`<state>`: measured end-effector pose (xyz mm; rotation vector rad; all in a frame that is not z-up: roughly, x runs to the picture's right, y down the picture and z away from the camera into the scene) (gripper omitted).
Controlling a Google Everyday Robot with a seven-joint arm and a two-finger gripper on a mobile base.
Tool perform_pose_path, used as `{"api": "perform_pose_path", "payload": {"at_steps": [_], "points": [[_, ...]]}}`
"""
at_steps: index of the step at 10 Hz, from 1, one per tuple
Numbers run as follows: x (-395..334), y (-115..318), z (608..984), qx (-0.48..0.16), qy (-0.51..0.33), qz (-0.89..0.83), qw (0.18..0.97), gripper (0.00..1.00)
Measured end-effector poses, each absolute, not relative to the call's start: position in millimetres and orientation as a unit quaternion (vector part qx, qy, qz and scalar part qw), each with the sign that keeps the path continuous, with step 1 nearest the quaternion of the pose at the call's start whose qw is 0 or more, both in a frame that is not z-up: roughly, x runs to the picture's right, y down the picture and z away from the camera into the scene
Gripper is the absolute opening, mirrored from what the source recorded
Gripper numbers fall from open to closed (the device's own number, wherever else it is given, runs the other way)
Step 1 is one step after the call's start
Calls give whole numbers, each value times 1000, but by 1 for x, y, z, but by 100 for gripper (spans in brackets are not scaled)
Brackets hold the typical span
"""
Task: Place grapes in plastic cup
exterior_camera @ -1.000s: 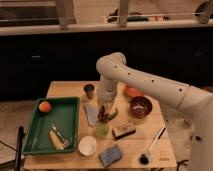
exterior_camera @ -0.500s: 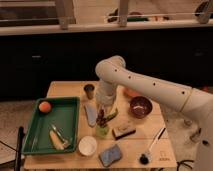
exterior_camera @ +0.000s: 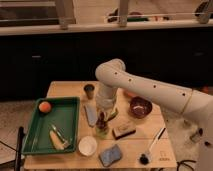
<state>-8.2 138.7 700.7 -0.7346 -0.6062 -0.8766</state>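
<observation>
My gripper (exterior_camera: 102,118) points down at the middle of the wooden table (exterior_camera: 65,89), at the end of the white arm (exterior_camera: 131,84). It is opening above the grapes (exterior_camera: 102,121), a small dark reddish bunch. The bunch is right over the plastic cup (exterior_camera: 102,132), a small pale green cup standing just under the gripper. I cannot tell whether the grapes touch the cup's rim.
A green tray (exterior_camera: 67,116) at the left holds an orange (exterior_camera: 45,106) and a yellowish-green vegetable (exterior_camera: 56,139). Around the cup are a dark metal cup (exterior_camera: 89,90), a white cup (exterior_camera: 87,145), a grey-blue object (exterior_camera: 91,114), a brown block (exterior_camera: 123,130), a dark red bowl (exterior_camera: 140,106), a blue sponge (exterior_camera: 110,154) and a brush (exterior_camera: 152,145).
The gripper has shifted slightly left and down with the grapes, coming closer over the plastic cup. Nothing else on the table has moved.
</observation>
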Motion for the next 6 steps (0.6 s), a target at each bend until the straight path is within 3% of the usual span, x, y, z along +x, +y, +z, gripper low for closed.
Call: {"api": "perform_pose_path", "payload": {"at_steps": [2, 6], "points": [[-5, 142, 702, -341, -286, -408, 797, 80], [-1, 144, 702, -339, -290, -407, 797, 80]]}}
